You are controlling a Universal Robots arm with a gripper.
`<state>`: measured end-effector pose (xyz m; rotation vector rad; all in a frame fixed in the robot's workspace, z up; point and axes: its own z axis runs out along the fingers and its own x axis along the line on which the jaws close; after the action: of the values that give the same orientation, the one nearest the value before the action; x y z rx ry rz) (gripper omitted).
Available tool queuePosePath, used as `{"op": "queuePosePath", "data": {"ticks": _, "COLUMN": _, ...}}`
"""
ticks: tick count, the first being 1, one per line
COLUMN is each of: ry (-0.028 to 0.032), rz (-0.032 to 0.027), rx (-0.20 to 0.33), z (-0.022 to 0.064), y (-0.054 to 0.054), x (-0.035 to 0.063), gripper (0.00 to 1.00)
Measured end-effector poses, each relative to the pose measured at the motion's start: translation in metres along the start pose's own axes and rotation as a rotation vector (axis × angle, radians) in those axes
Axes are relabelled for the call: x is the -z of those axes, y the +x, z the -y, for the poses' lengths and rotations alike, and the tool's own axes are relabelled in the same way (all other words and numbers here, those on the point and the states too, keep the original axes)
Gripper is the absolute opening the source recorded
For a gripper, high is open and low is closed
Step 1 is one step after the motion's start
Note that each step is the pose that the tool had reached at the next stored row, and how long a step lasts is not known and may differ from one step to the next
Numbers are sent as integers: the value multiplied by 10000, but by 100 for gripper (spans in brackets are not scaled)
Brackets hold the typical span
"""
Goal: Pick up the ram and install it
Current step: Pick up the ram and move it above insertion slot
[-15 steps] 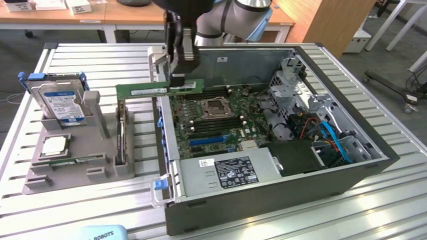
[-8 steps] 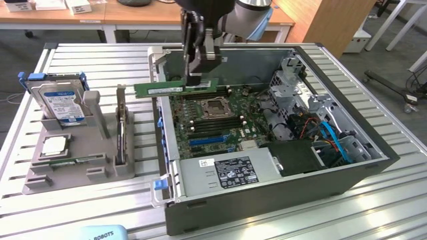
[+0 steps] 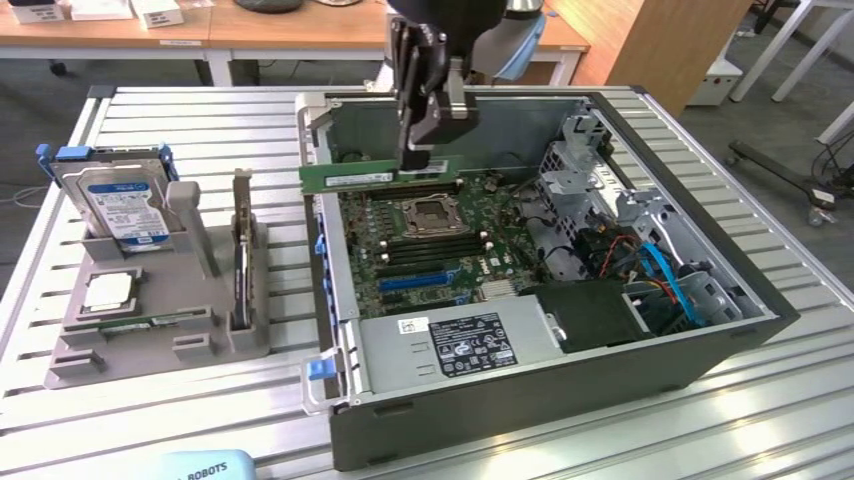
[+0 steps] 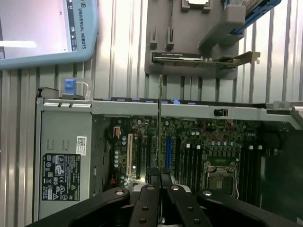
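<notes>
The ram (image 3: 360,177) is gripped by the closed tool (image 3: 422,158) and held above the board (image 3: 390,255) beneath it, so picking is done and seating is left.

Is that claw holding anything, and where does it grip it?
Yes. The gripper is shut on the ram, pinching its upper edge near the end toward the exterior view's right.

even indoor light, soft shadows (white glare streaks the ribbed table (image 4: 118,47)).
</notes>
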<state>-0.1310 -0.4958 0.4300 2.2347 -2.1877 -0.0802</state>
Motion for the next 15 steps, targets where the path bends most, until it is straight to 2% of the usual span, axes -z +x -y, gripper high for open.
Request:
{"op": "queuePosePath", "data": {"ticks": 11, "ry": 0, "rz": 1, "rx": -1, "z": 192, "y": 4, "x": 8, "gripper": 11}}
{"op": "queuePosePath", "data": {"ticks": 15, "ry": -8, "rz": 0, "rx": -1, "z": 301, "y": 6, "x": 13, "gripper": 11}}
